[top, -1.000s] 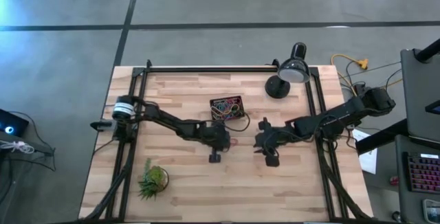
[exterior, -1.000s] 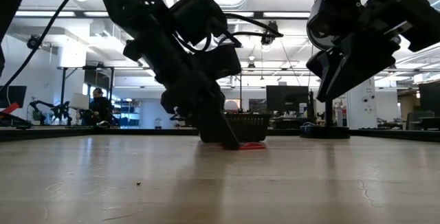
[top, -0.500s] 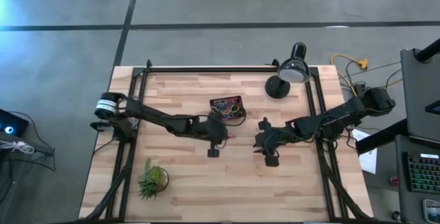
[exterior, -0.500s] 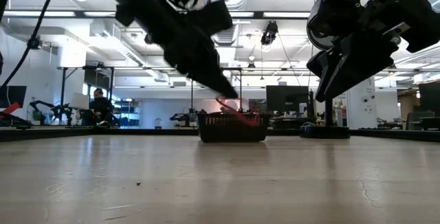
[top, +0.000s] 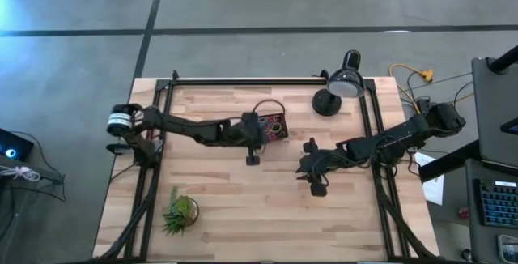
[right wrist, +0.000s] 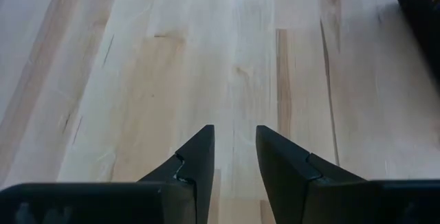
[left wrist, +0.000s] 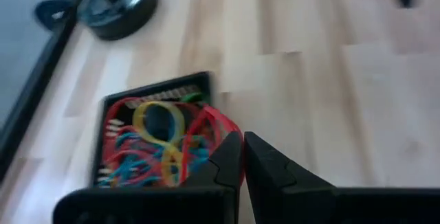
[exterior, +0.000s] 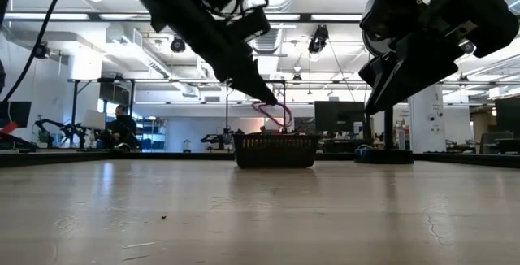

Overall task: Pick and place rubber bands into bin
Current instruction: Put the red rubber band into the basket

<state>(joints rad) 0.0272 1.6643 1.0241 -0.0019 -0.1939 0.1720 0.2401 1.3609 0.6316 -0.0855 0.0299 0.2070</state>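
The bin [top: 275, 126] is a small black tray with slotted walls, standing on the table's far half with several rubber bands [left wrist: 155, 145] in red, blue, yellow and green inside. My left gripper [left wrist: 243, 141] is above the bin's near-left edge, shut on a red rubber band [left wrist: 218, 119]. In the low view the left gripper [exterior: 270, 102] is raised over the bin [exterior: 276, 151]. My right gripper [right wrist: 234, 145] is open and off the wood, right of the bin, with only bare boards between its fingers. My left gripper pinches the red rubber band's upper end [exterior: 275, 107] between its two shut fingertips, slanting down from above. The band is lifted clear of the table. It hangs as a slack loop below the fingers, with its lower end [left wrist: 206, 114] reaching down into the bin.
A black desk lamp [top: 340, 86] stands near the table's far right corner; its round base [left wrist: 117, 4] shows beyond the bin. A spiky green plant [top: 180, 211] sits near the near left corner. Bare wood lies between the arms and toward the near edge.
My left gripper has risen from the tabletop, where its tips were down on the red band, and has moved toward the far edge to stand over the bin. The red band has come up off the wood with it and now hangs into the bin.
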